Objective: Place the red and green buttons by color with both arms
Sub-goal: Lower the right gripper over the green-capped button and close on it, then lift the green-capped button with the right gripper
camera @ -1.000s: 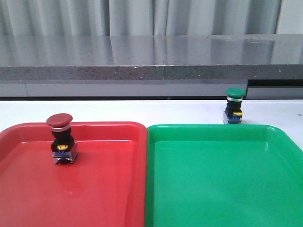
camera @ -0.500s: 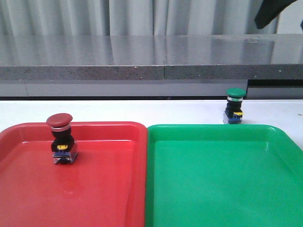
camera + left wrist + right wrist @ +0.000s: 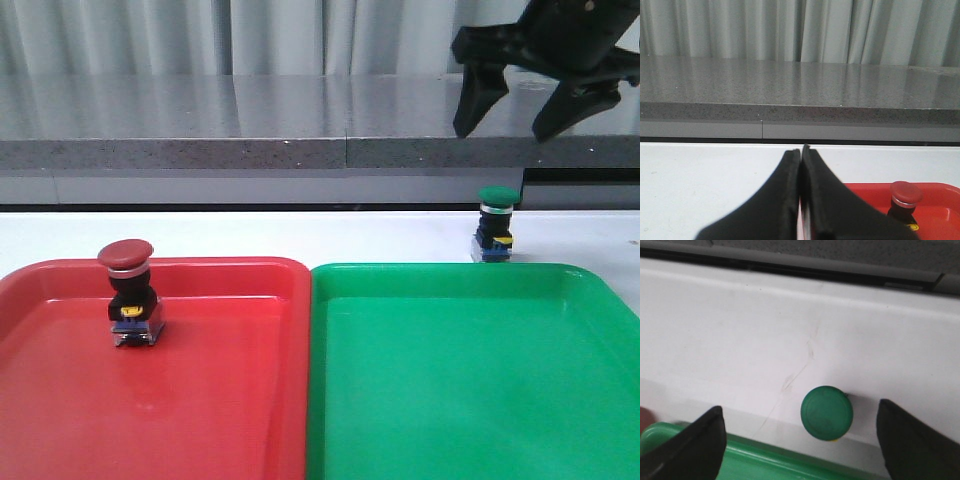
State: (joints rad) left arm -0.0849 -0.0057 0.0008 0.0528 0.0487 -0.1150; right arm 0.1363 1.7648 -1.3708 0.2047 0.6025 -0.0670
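Observation:
The red button point(image 3: 128, 292) stands upright inside the red tray point(image 3: 230, 400), near its far left; it also shows in the left wrist view point(image 3: 904, 200). The green button point(image 3: 496, 223) stands on the white table just behind the green tray point(image 3: 470, 390). My right gripper point(image 3: 512, 110) hangs open well above the green button; from its wrist view the green cap point(image 3: 827, 412) lies between the spread fingers point(image 3: 695, 445). My left gripper point(image 3: 800, 155) is shut and empty, to the left of the red button, and is out of the front view.
A grey stone ledge point(image 3: 300, 130) runs along the back of the white table point(image 3: 300, 235), with curtains behind. The two trays sit side by side and fill the front of the table.
My right gripper has come down into the front view from the upper right and now hangs above the green button. Both buttons have stayed put.

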